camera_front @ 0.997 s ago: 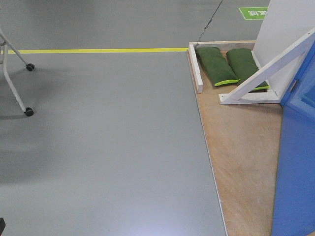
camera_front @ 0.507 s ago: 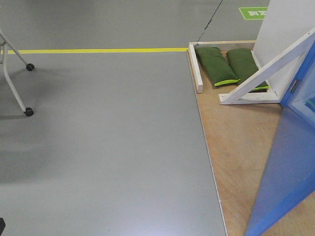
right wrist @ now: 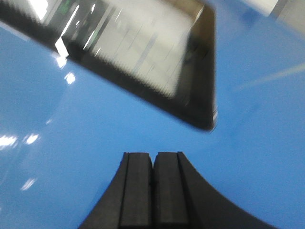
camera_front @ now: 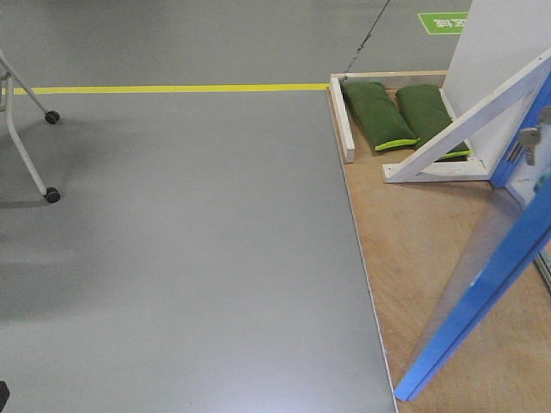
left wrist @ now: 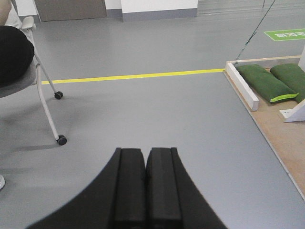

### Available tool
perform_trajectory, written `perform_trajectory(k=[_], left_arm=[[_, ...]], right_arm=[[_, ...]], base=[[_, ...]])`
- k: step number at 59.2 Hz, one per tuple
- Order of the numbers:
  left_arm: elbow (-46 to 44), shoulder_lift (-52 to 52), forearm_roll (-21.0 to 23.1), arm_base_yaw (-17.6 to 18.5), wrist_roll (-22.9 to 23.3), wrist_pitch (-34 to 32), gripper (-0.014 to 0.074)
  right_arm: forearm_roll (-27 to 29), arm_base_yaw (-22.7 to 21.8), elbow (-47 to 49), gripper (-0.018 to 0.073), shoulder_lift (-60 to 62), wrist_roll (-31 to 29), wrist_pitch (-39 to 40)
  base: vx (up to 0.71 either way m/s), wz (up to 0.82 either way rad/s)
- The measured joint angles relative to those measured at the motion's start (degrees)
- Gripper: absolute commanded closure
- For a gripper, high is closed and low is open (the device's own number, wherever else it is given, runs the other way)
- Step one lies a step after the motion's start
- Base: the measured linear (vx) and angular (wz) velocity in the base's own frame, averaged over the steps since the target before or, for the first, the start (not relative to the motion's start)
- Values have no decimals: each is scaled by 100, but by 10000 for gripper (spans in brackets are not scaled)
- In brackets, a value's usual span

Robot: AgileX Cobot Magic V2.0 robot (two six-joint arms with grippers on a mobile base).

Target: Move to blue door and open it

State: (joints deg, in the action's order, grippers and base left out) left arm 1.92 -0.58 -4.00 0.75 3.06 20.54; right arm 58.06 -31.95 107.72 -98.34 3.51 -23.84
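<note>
While the blue door (camera_front: 482, 301) angles over plywood (camera_front: 413, 249) beside grey floor (camera_front: 189, 258) — left gripper (left wrist: 145, 157) and right gripper (right wrist: 153, 160) sit closed.

A glossy grey floor (camera_front: 189, 258) carries a yellow line (camera_front: 172, 88) and a green marking (camera_front: 443, 21). Two green sandbags (camera_front: 376, 114) lie on a wooden platform (camera_front: 413, 258). A wheeled chair (left wrist: 19, 86) stands at the left.

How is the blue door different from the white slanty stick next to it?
The blue door is shiny bright blue; the white brace is dull white wood. The door is a wide flat panel; the brace is a narrow beam. The door stands open; the brace leans slanted. Both stand over the wooden base.
</note>
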Motion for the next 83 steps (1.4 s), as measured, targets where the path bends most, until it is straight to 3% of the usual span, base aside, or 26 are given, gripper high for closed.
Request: perform_trajectory(k=[23,44,61,83], left_arm=[[0,0,0,0,0,0,526],[0,0,0,0,0,0,526],[0,0,0,0,0,0,526],[0,0,0,0,0,0,526]], right_arm=[[28,713,0,564,71,-137,-330],[27,1738,11,564,84,-137,-285],[-790,2683,27,564,-221,-173,579],[-1019,2846,27,564,-574,-174,1117]], base=[[0,0],[0,0],[0,0],[0,0]])
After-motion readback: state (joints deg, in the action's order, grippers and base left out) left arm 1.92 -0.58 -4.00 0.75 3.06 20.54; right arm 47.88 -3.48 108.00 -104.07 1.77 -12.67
